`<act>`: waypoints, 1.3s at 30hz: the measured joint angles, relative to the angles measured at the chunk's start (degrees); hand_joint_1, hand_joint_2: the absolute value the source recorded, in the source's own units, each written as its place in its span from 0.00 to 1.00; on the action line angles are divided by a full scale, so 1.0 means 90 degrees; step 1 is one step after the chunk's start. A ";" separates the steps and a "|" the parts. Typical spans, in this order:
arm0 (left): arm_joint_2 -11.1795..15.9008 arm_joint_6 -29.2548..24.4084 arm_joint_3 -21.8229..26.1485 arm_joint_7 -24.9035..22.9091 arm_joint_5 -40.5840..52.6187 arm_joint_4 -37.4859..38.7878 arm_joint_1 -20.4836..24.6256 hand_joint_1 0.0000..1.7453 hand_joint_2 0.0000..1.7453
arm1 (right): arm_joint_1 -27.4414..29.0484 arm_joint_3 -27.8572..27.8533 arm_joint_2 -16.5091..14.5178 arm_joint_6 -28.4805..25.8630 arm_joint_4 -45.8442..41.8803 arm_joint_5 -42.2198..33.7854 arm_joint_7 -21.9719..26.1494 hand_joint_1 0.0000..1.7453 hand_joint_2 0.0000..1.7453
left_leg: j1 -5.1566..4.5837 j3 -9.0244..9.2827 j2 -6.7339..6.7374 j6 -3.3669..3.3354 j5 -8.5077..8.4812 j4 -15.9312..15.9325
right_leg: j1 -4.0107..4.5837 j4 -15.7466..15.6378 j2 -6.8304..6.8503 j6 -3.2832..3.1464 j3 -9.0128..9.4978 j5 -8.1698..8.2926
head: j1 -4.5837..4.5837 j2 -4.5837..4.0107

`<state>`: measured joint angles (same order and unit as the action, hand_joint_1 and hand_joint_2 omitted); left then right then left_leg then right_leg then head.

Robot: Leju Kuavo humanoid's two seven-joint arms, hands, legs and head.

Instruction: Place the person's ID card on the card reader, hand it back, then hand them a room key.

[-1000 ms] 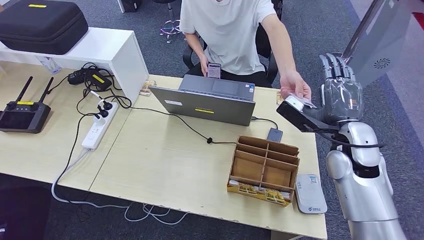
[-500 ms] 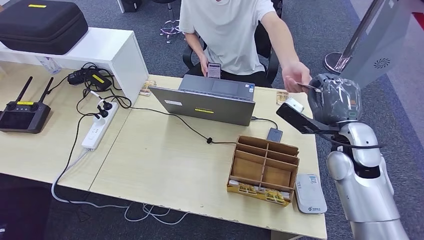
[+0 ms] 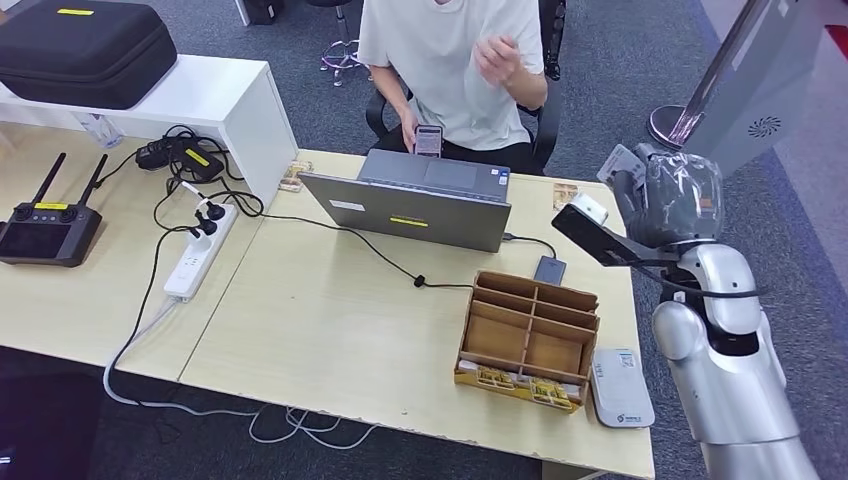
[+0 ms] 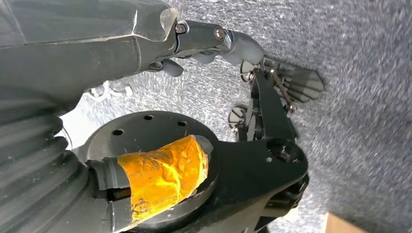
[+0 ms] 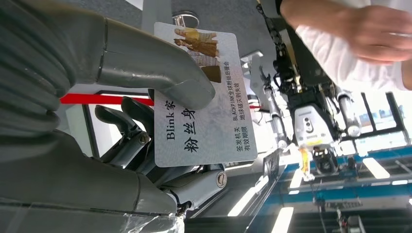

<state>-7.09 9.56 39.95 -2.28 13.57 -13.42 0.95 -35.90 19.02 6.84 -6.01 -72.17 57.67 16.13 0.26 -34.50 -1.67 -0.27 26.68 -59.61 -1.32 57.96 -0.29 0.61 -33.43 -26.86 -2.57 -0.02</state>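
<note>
My right hand (image 3: 665,195) is raised past the table's far right corner and pinches the person's ID card (image 3: 622,160). Up close, the thumb (image 5: 145,63) presses the white printed ID card (image 5: 204,97) against the dark fingers behind it. The white card reader (image 3: 621,387) lies flat at the table's front right corner. Beside it stands a wooden divided box (image 3: 528,335) with room key cards in its front slots. The seated person (image 3: 455,60) holds one hand (image 3: 500,55) at chest height. My left hand (image 4: 194,43) hangs over the carpet, holding nothing.
A grey laptop (image 3: 420,200) stands open at the table's far edge, its cable running across the middle. A small dark device (image 3: 549,269) lies behind the box. A power strip (image 3: 195,255), a remote controller (image 3: 45,225) and a black case (image 3: 85,45) occupy the left.
The person put the card into my right hand and pulled their arm back to their chest. My right hand's fingers closed from spread upright onto the card.
</note>
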 joint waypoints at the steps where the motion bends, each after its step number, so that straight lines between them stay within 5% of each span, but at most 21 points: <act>1: -0.0019 -0.0060 0.0038 0.0008 -0.0021 0.0000 0.0003 0.00 1.00 | 0.0143 -0.0013 0.0013 -0.0135 -0.0129 0.0018 -0.0020 1.00 1.00 | 0.0000 0.0000 -0.0001 0.0000 0.0000 0.0000 | 0.0000 -0.0001 0.0001 0.0000 -0.0001 0.0000 | -0.0001 0.0000; 8: -0.0110 -0.0206 0.0291 -0.0040 -0.0119 0.0000 0.0005 0.00 1.00 | 0.1647 -0.0514 0.0261 -0.1047 -0.1546 0.0487 0.0127 1.00 1.00 | -0.0001 -0.0012 -0.0006 -0.0004 0.0012 0.0000 | -0.0001 -0.0003 0.0006 0.0003 -0.0005 -0.0007 | -0.0001 0.0000; 24: -0.0197 -0.0389 0.0620 -0.0180 -0.0156 0.0000 0.0022 0.00 1.00 | 0.3633 -0.1747 0.0495 -0.1464 -0.3078 0.0753 0.0460 1.00 1.00 | -0.0001 -0.0010 0.0003 -0.0003 0.0026 -0.0001 | -0.0001 -0.0003 -0.0001 0.0005 -0.0007 -0.0010 | -0.0002 0.0000; 39: -0.0246 -0.0405 0.0704 -0.0193 0.0027 0.0000 0.0057 0.00 1.00 | 0.4255 -0.1582 0.0113 -0.1778 -0.1672 0.1653 0.0383 1.00 1.00 | 0.0001 -0.0008 0.0006 0.0000 0.0025 0.0002 | 0.0000 -0.0002 -0.0004 0.0004 -0.0005 -0.0011 | -0.0001 0.0000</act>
<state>-9.30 5.91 46.28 -4.02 13.82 -13.42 1.47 2.40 4.79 7.86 -22.01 -87.22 72.54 19.58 0.26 -34.58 -1.62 -0.27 26.90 -59.59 -1.32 57.94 -0.33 0.65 -33.47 -26.95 -2.58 -0.02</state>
